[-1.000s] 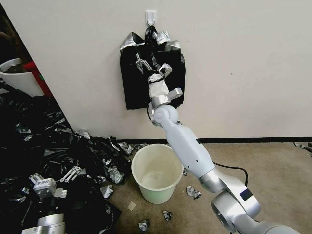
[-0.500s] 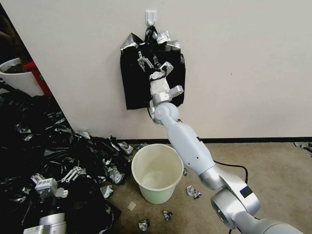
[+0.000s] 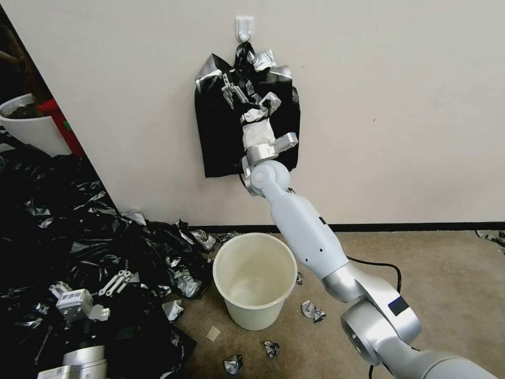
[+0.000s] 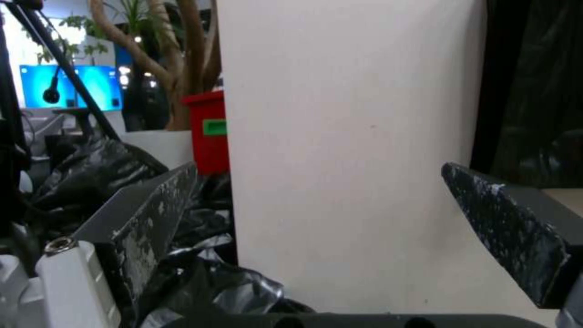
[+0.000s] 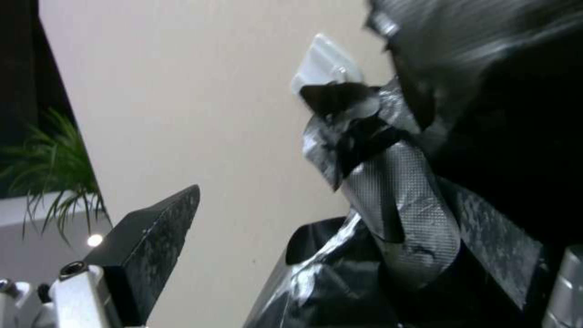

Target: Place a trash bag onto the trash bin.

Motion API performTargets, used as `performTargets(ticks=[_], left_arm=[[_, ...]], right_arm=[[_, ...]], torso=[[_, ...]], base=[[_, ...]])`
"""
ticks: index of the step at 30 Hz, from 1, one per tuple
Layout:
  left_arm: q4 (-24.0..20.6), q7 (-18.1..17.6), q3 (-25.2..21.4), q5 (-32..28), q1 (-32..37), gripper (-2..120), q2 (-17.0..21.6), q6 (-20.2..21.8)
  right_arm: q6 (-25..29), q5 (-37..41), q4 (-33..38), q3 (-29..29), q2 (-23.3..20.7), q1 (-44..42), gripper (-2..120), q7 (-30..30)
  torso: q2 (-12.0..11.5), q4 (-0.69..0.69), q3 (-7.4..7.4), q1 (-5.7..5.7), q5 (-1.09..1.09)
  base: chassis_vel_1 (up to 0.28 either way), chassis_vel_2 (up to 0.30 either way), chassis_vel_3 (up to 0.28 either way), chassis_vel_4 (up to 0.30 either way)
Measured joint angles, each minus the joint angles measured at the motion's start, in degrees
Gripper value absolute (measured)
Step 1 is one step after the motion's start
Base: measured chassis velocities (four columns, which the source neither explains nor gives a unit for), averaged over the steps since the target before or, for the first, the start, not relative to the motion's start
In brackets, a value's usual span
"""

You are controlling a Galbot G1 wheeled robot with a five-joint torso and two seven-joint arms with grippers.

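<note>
R arm reaches up to the wall; right gripper (image 3: 238, 95) sits against the upper part of the black bag stack (image 3: 215, 142) that hangs flat from a white wall hook (image 3: 244, 27) by its knotted neck (image 5: 358, 132). Fingers apart, nothing clamped: in the right wrist view one finger (image 5: 155, 241) stands clear over bare wall, the other lies next to the silvery bag film near the knot. Trash bin (image 3: 255, 281) stands upright on the floor below the stack, near the wall, no bag on it. Left gripper (image 3: 113, 281) is low on the L, over a big heap of black plastic film (image 3: 79, 237), fingers apart & holding nothing. Can't pick out a single trash bag from stack or heap. Small crumpled scraps (image 3: 313, 311) lie on the floor around the bin
</note>
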Motion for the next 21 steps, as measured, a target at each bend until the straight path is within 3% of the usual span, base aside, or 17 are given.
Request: performTargets(ticks=[4, 6, 12, 19, 21], left_arm=[[0.0, 0.0, -0.1, 0.0, 0.1, 100, 0.0, -0.1], [0.2, 0.0, -0.1, 0.0, 0.2, 100, 0.0, -0.2], [0.4, 0.0, -0.1, 0.0, 0.1, 100, 0.0, -0.2], [0.6, 0.0, -0.1, 0.0, 0.0, 100, 0.2, -0.2], [0.7, 0.0, -0.1, 0.0, -0.1, 100, 0.3, -0.2]], right_arm=[[-0.2, 1.2, 0.0, 0.2, 0.0, 0.2, 94, -0.1], [-0.3, 1.3, 0.1, 0.0, 0.0, 0.3, 79, -1.0], [-0.3, 1.6, -0.1, -0.1, 0.0, 0.7, 66, -1.7], [-0.4, 1.6, -3.3, 0.2, 0.0, 1.8, 37, -2.4], [-0.5, 1.6, -3.6, 0.4, 0.0, 1.9, 36, -2.4]], torso=[[0.0, 0.00, 0.00, 0.00, 0.00], [0.0, 0.00, 0.00, 0.00, 0.00], [0.0, 0.00, 0.00, 0.00, 0.00], [0.0, 0.00, 0.00, 0.00, 0.00], [0.0, 0.00, 0.00, 0.00, 0.00]], base=[[0.000, 0.000, 0.000, 0.000], [0.000, 0.000, 0.000, 0.000], [0.000, 0.000, 0.000, 0.000], [0.000, 0.000, 0.000, 0.000], [0.000, 0.000, 0.000, 0.000]])
